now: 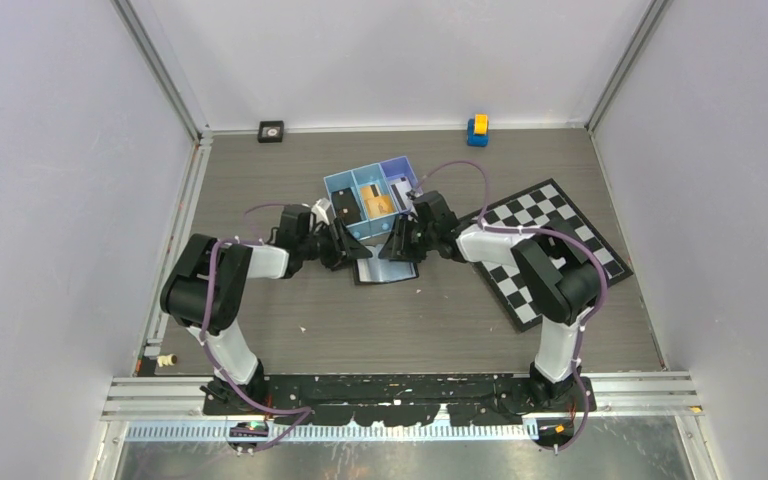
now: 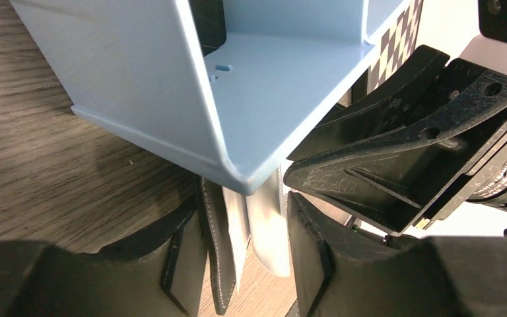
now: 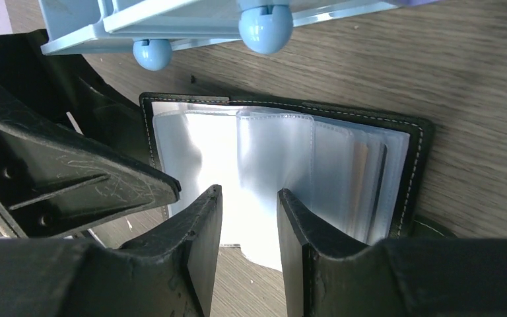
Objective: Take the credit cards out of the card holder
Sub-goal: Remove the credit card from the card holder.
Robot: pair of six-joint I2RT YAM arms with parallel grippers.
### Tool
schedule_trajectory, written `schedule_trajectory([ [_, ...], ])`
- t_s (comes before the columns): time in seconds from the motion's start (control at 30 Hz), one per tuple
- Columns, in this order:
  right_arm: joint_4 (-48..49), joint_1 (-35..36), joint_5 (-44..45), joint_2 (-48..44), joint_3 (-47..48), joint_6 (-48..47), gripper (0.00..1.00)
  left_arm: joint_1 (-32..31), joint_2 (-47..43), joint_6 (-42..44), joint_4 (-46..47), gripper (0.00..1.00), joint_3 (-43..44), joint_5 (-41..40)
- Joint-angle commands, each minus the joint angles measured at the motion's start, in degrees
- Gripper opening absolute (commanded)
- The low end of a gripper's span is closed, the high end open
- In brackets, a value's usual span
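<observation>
The card holder [image 1: 388, 270] lies open on the table just in front of the blue tray [image 1: 338, 186]. In the right wrist view its black stitched cover [image 3: 412, 150] frames a fan of clear sleeves [image 3: 270, 148]. No card shows clearly in them. An orange-gold credit card [image 1: 378, 204] lies in the tray's middle compartment. My left gripper [image 1: 345, 248] is at the holder's left edge. Its jaws [image 2: 247, 264] are apart, with the cover's edge [image 2: 214, 251] and loose sleeves [image 2: 264, 231] between them. My right gripper [image 1: 401, 243] hovers over the sleeves, its jaws [image 3: 249, 198] a little apart and empty.
The tray's wall [image 2: 158, 79] stands close above both grippers, and its round knobs [image 3: 265, 30] show in the right wrist view. A chequered board [image 1: 550, 245] lies under the right arm. A yellow-and-blue block [image 1: 477, 129] and a small black square [image 1: 272, 131] sit at the back wall.
</observation>
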Motion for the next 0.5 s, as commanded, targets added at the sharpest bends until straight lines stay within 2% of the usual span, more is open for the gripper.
schedule_trajectory([
  [0.0,-3.67,0.84,-1.14,2.40,1.53,-1.70,0.42,-0.54,-0.34,1.88,-1.22,0.51,1.65,-0.18],
  [0.17,0.92,0.88,-5.31,3.41,0.41,1.26,0.41,-2.09,-1.38,5.20,-6.48,0.60,3.29,-3.03],
  [0.37,8.00,0.89,-8.23,1.93,-2.34,4.53,0.35,-3.04,-1.11,8.22,-11.73,0.60,5.39,-6.55],
  [0.47,10.87,0.84,-8.03,0.42,-4.14,5.84,0.30,-3.18,-0.36,8.53,-12.77,0.53,6.02,-7.04],
])
